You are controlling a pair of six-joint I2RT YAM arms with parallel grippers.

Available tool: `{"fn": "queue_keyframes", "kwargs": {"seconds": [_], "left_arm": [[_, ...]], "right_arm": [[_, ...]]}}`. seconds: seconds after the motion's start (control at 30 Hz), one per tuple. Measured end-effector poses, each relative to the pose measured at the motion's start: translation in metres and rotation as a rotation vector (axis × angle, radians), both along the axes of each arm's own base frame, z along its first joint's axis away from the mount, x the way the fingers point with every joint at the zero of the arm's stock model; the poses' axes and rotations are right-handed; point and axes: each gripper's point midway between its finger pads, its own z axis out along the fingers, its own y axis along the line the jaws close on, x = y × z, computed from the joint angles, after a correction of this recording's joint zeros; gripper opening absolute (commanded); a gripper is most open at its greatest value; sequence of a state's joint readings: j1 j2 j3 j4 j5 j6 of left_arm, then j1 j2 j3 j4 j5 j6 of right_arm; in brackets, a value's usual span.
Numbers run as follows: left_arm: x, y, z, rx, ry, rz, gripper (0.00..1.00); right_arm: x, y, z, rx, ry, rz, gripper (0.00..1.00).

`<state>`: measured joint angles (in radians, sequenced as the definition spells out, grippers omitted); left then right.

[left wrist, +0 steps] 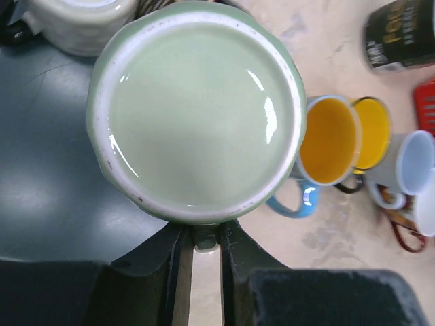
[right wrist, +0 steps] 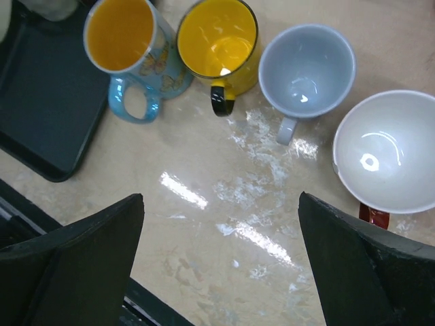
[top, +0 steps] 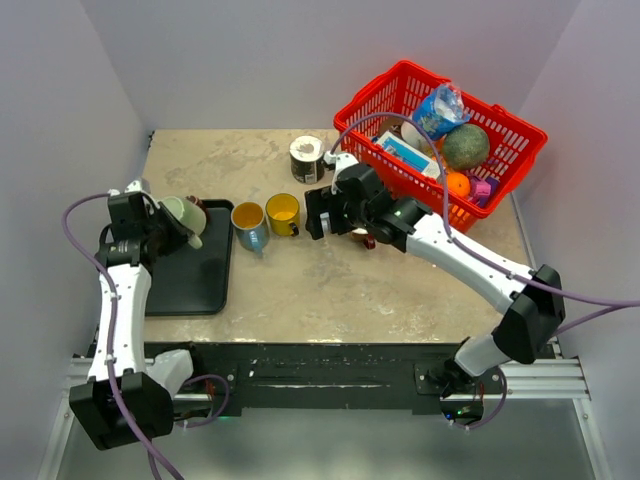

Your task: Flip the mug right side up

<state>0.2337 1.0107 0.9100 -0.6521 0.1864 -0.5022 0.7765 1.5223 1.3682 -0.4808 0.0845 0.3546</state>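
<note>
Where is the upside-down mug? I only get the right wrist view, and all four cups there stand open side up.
Observer: Off your picture's left. The left claw is shut on a pale green mug at the far end of the black tray.
Operator: Is it upright yet?
Observer: No, the top view shows it tilted, not standing.
Operator: And what's farther back?
Observer: A full red basket at the far right corner.

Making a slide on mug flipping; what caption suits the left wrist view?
Left gripper grips the pale green ceramic mug, base facing the camera, above the black tray.
</note>
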Motion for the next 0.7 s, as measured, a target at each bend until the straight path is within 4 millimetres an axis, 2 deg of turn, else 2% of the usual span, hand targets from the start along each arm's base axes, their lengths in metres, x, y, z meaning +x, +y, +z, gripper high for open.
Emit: {"fn": "queue_keyframes", "kwargs": {"seconds": [0.13, 0.37, 0.57, 0.7], "left_arm": [[0.008, -0.017, 0.029, -0.084, -0.095, -0.033, 0.0], [0.025, -0.064, 0.066, -0.286, -0.227, -0.136, 0.0], [0.038, -0.103, 0.115, -0.434, -0.386, -0.243, 0.0], [0.045, -0.124, 0.147, -0.522, -0.486, -0.301, 0.0]], "right_arm": [[-0.005, 0.008, 0.03, 0.105, -0.062, 0.043, 0.98], [-0.016, 0.036, 0.068, 0.285, -0.13, 0.181, 0.99], [-0.029, 0.065, 0.107, 0.467, -0.167, 0.314, 0.99], [-0.03, 0.085, 0.126, 0.573, -0.16, 0.375, 0.99]]}}
